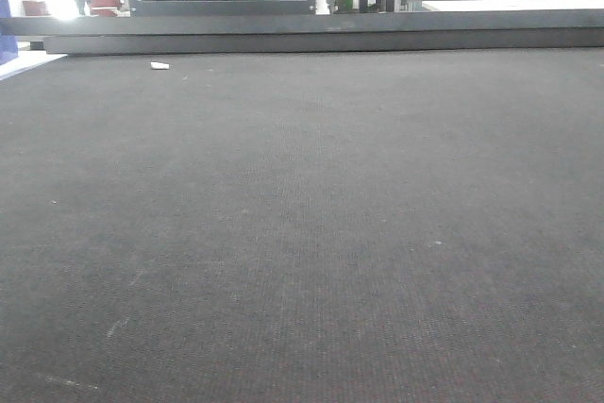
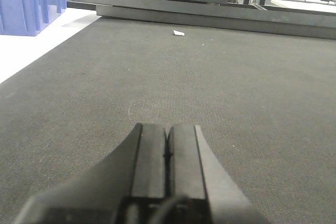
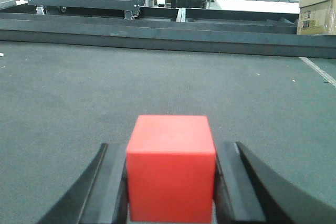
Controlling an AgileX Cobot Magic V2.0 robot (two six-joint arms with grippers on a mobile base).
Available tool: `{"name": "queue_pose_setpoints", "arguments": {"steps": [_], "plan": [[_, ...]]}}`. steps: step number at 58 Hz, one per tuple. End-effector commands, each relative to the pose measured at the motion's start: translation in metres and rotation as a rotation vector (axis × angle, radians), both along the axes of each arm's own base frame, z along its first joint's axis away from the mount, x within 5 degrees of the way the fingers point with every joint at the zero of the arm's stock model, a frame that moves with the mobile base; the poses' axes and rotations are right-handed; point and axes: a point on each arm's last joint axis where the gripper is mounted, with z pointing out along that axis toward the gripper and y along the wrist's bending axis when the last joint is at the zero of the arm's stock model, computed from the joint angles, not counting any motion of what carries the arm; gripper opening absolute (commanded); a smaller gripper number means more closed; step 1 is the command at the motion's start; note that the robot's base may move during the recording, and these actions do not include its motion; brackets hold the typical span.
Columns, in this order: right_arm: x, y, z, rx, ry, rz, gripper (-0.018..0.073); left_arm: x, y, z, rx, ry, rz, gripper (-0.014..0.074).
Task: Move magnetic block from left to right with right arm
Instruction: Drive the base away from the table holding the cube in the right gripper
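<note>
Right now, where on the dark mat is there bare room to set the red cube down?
Nearly all the dark mat is bare. The widest free patch runs from the red cube, clamped in the right gripper, to the far black rail. Crowding is only far left: a small white scrap near that rail, and a blue crate beside the mat.

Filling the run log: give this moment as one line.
right gripper: shut on magnetic block | left gripper: shut, empty | surface: dark mat | block lifted or resting: cannot tell
</note>
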Motion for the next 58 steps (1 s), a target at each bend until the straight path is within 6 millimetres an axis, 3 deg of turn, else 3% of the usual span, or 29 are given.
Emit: {"name": "queue_pose_setpoints", "arguments": {"steps": [1,58], "plan": [[-0.0007,-0.0008,0.0175,-0.011,-0.108,-0.009,0.0327,-0.0007,0.0005,0.0053,-0.011,-0.085,0.004,-0.0117],[-0.0007,-0.0008,0.0175,-0.011,-0.108,-0.009,0.0327,-0.0007,0.0005,0.0053,-0.009,-0.085,0.004,-0.0117]]}}
